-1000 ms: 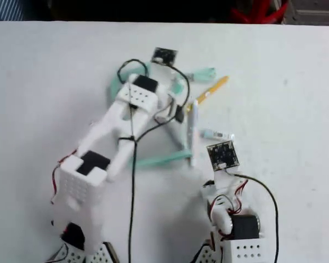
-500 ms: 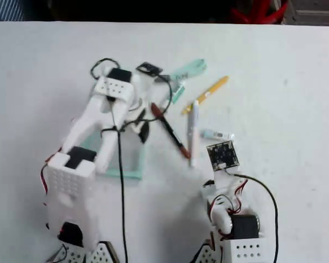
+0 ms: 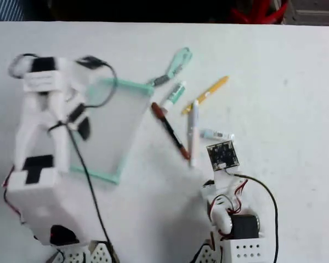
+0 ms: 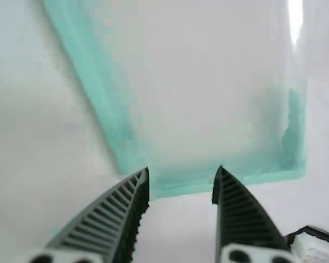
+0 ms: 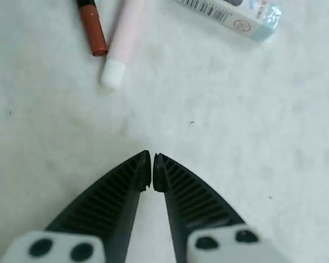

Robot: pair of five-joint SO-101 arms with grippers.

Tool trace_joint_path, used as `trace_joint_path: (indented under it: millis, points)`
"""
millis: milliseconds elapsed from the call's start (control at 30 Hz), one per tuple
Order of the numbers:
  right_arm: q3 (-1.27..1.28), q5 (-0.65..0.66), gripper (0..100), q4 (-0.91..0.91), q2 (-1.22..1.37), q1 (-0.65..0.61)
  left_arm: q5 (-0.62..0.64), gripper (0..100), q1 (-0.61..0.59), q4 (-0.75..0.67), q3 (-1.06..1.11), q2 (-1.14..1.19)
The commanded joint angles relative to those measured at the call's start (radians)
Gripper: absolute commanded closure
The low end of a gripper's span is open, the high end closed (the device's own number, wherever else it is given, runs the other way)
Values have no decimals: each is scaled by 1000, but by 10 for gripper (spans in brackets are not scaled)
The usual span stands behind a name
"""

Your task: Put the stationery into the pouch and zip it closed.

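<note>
Plainly, the pouch is clear with mint-green edging; left end effector apart, right end effector together.

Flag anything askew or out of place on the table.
The pouch lies slanted to the table's edge, and the red pen, white marker and yellow pen lie loose beside it at differing angles. Nothing looks spilled or damaged.
</note>
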Motion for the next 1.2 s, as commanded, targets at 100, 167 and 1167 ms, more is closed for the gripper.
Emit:
trace_joint_path:
  millis: [100,167,1167]
  points:
    - [9,-2,978,4,-5,1,-91,806,51,11,-6,-302]
    - [9,-2,978,4,-5,1,-18,805,157,-6,-9,-352]
    - [9,-2,978,4,-5,1,555,808,486,-1140,184,67]
